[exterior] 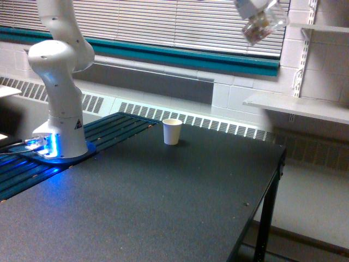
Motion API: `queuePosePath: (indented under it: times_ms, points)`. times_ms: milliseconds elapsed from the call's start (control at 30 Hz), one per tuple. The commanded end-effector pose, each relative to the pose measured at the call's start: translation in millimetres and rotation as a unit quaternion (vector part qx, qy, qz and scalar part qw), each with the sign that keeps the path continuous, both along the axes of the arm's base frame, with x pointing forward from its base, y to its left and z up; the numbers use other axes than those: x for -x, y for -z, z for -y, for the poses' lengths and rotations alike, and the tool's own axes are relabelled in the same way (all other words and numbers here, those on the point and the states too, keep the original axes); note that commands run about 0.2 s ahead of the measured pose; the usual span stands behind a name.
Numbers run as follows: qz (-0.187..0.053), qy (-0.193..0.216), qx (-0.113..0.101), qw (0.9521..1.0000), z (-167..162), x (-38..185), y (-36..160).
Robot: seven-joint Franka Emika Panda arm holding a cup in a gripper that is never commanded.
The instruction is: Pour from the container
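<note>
The container (262, 27), a small clear plastic cup with dark and reddish bits inside, hangs tilted high at the top of the exterior view, in front of the window blinds. My gripper (252, 7) is shut on it from above; only the lower end of the gripper shows at the frame's top edge. A white paper cup (172, 131) stands upright on the black table (163, 202) near its far edge, well below the container and toward the exterior view's left of it.
The arm's white base (60, 114) stands on the table's left side with a blue glow at its foot. White wall shelves (305, 106) jut out on the right. The table's right edge drops to the floor.
</note>
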State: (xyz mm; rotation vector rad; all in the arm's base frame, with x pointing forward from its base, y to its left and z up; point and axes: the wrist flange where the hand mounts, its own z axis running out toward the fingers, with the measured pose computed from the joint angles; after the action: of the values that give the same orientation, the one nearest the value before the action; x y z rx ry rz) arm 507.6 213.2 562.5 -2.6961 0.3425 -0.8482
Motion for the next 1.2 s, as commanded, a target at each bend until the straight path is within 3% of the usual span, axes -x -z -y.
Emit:
queuePosePath:
  times_ms: [33,733,1200]
  points:
    - [0.000,-0.048,0.013,0.9987,-24.1,33.7,12.9]
    - [-0.061,-0.134,0.025,0.9887,-65.9,136.6,77.5]
    - [-0.103,-0.162,0.030,0.9810,-81.8,188.0,111.6]
